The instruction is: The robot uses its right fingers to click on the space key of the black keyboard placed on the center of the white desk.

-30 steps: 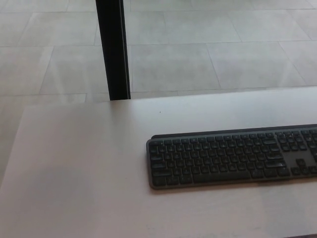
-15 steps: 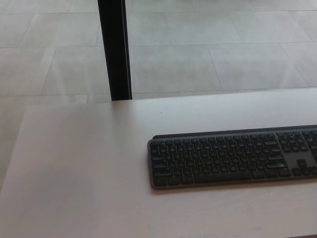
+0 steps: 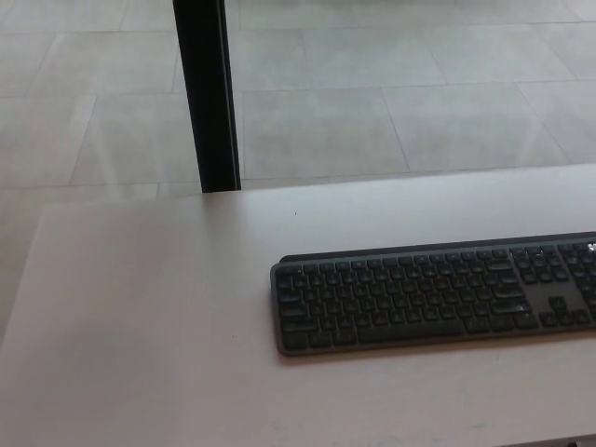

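Note:
A black keyboard (image 3: 433, 296) lies flat on the white desk (image 3: 149, 326), toward the right of the head view, and its right end runs off the picture edge. Its long space key (image 3: 410, 331) sits in the front row, nearest me. Neither of my hands shows anywhere in the picture.
A black upright post (image 3: 207, 93) stands behind the desk's far edge at the left of centre. Beyond the desk is a grey tiled floor (image 3: 372, 84). The desk's near edge shows at the bottom right corner.
The whole picture has shifted slightly, so the camera moved. The keyboard and desk have kept their places relative to each other.

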